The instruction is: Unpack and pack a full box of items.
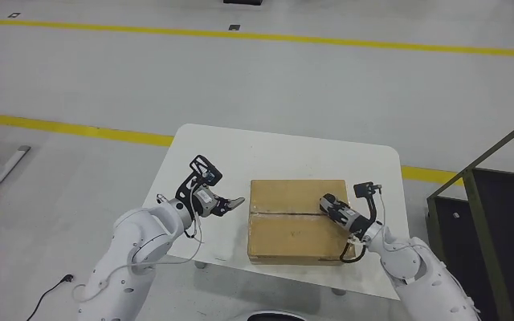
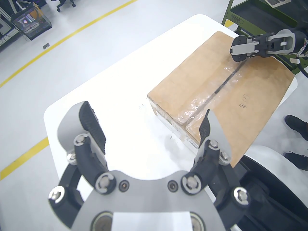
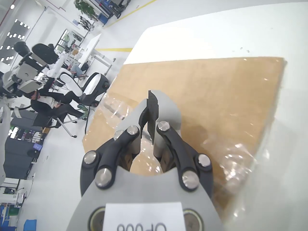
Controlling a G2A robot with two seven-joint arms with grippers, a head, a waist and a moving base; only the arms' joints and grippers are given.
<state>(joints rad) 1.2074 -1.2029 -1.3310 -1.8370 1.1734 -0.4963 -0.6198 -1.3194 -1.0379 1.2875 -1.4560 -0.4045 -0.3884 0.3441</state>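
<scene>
A closed brown cardboard box (image 1: pixel 289 229) (image 2: pixel 228 97) (image 3: pixel 216 92) lies on the white table (image 1: pixel 273 156), its flaps meeting at a centre seam (image 2: pixel 223 85) under clear tape. My left gripper (image 1: pixel 234 203) (image 2: pixel 149 121) stands open just off the box's left side, nothing between its fingers. My right gripper (image 1: pixel 328 205) (image 2: pixel 233 54) (image 3: pixel 150 106) is shut, its tips resting over the seam near the box's right end, with crinkled tape around them.
A dark green metal rack (image 1: pixel 474 217) (image 2: pixel 259 3) stands right of the table. Bare table (image 2: pixel 134 68) stretches behind and left of the box. Yellow floor lines (image 1: pixel 257 36) run past the far side.
</scene>
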